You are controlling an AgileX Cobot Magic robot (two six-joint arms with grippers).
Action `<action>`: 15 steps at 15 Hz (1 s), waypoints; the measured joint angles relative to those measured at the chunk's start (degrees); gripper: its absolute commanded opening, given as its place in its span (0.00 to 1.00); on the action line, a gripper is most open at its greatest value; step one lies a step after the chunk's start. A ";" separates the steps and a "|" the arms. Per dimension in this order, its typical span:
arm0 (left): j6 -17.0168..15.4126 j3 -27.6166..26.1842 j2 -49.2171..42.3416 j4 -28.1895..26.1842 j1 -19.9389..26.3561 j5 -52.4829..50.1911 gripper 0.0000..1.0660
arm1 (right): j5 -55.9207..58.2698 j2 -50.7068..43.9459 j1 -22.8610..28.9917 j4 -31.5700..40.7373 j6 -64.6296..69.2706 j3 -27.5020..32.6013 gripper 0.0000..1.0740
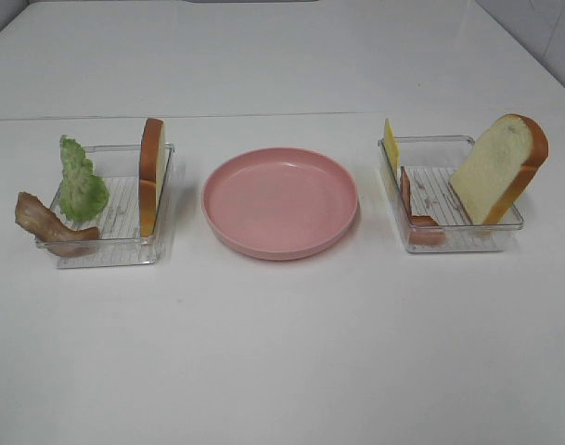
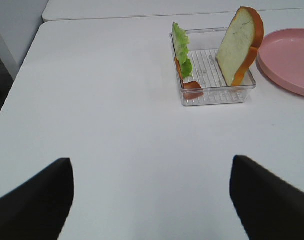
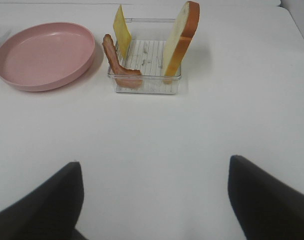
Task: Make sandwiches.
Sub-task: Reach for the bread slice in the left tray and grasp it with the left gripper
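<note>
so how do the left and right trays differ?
The left tray holds a lettuce leaf; the right tray holds a yellow cheese slice. The left bread slice stands edge-on to the high camera; the right bread slice leans, white face showing. The left bacon pokes out past its tray's rim; the right bacon stands inside. Both are clear, with one bread slice and one bacon strip, flanking the pink plate.

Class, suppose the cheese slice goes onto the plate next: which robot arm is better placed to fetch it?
Right. The cheese slice stands in the tray on that arm's side of the pink plate, and its fingers are open and empty.
</note>
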 measured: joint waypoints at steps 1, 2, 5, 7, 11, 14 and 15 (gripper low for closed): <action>0.00 0.00 0.00 0.00 0.00 0.00 0.76 | 0.00 0.00 0.00 0.00 0.00 0.00 0.71; 0.00 0.00 0.00 0.00 0.00 0.00 0.76 | 0.00 0.00 0.00 0.00 0.00 0.00 0.71; 0.00 0.00 0.00 0.00 0.00 0.00 0.76 | 0.00 0.00 0.00 0.00 0.00 0.00 0.71; 0.00 0.00 0.00 0.00 0.00 0.00 0.76 | 0.00 0.00 0.00 0.00 0.00 0.00 0.71; 0.00 0.00 0.00 0.00 0.00 0.00 0.76 | 0.00 0.00 0.00 0.00 0.00 0.00 0.71; 0.00 0.00 0.00 0.00 0.00 0.00 0.76 | 0.00 0.00 0.00 0.00 0.00 0.00 0.71; 0.00 0.00 0.00 0.00 0.00 0.00 0.76 | 0.00 0.00 0.00 0.00 0.00 0.00 0.71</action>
